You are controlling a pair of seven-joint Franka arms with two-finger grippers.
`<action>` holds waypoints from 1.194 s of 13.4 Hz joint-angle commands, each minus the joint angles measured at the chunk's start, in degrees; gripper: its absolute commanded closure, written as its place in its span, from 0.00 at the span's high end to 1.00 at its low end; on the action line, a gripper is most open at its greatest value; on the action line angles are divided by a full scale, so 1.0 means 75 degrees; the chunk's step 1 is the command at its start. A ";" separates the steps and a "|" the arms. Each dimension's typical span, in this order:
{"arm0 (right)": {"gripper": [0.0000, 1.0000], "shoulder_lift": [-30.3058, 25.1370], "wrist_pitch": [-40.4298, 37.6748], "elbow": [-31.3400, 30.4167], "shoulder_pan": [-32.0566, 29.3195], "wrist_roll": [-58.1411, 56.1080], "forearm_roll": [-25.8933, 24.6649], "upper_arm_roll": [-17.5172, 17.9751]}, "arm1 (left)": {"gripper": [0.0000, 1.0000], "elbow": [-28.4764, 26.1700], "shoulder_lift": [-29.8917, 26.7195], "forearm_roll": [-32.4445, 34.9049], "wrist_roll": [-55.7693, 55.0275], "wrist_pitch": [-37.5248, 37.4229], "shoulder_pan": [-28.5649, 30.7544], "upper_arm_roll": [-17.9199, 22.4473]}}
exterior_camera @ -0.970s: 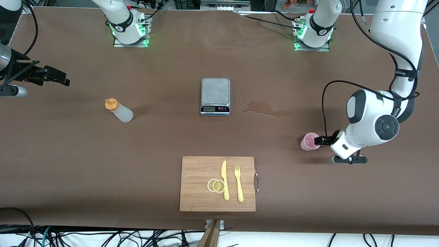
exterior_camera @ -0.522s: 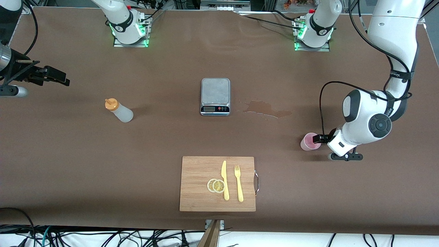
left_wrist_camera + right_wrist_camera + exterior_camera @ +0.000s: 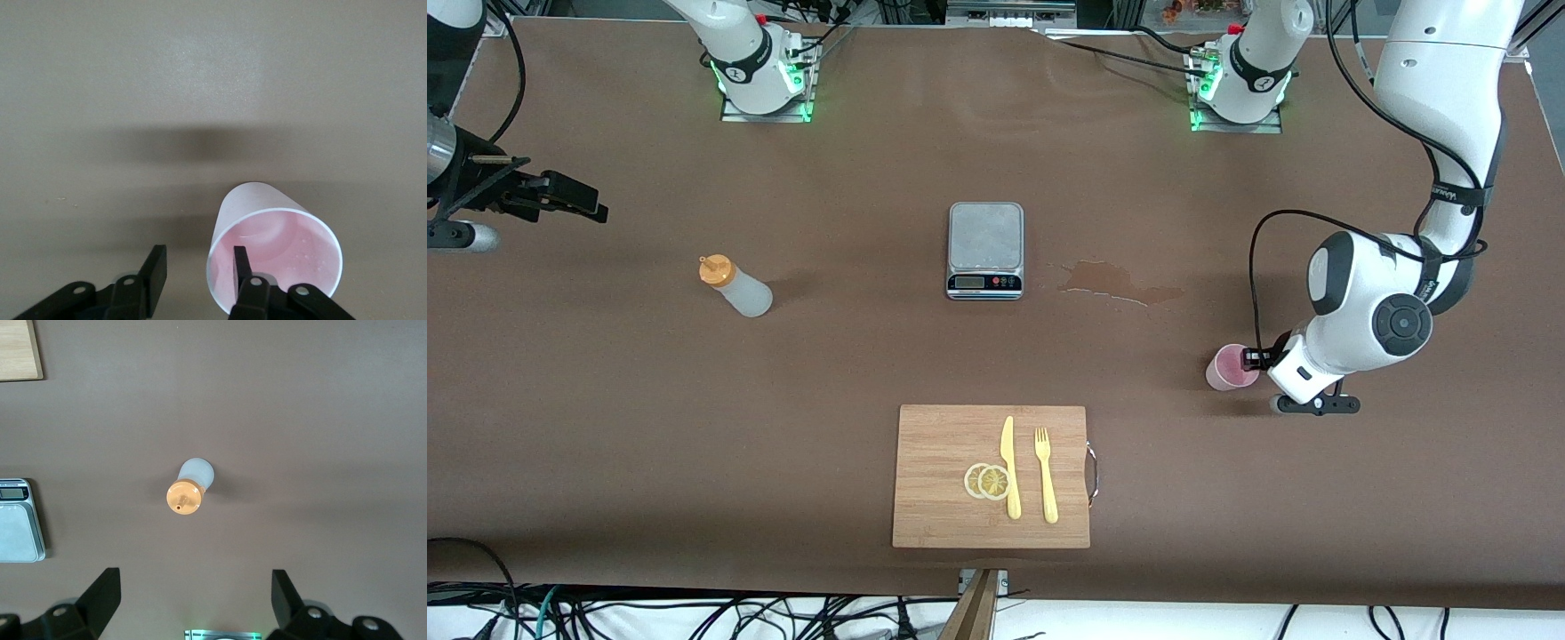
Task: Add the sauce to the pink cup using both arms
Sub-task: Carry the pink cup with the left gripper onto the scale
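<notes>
Left gripper [image 3: 193, 273] open at lower frame, one finger inside pink cup [image 3: 273, 257]; straddle its wall, then close gently.

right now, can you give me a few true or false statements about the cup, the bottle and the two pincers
1. The left pincer has one finger inside the pink cup and one outside its wall. True.
2. The sauce bottle is held by the right pincer. False: it stands alone on the table, the open right pincer above it.
3. The cup lies on its side. False: it stands upright.
4. The knife and fork lie on the cutting board. True.
</notes>
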 commanded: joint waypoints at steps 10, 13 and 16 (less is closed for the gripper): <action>1.00 0.0048 -0.0128 0.0188 0.0001 -0.0017 0.0028 0.0039 | 0.00 0.0137 -0.0399 -0.0622 -0.0208 -0.0348 -0.0525 0.0075; 1.00 0.0047 -0.0128 0.0188 0.0001 -0.0017 0.0028 0.0051 | 0.00 0.0149 -0.0761 -0.0646 -0.1084 -0.0535 -0.1204 0.0063; 1.00 0.0048 -0.0128 0.0188 0.0013 -0.0017 0.0028 0.0051 | 0.00 0.0150 -0.1020 -0.1230 -0.1637 -0.0829 -0.1989 0.0063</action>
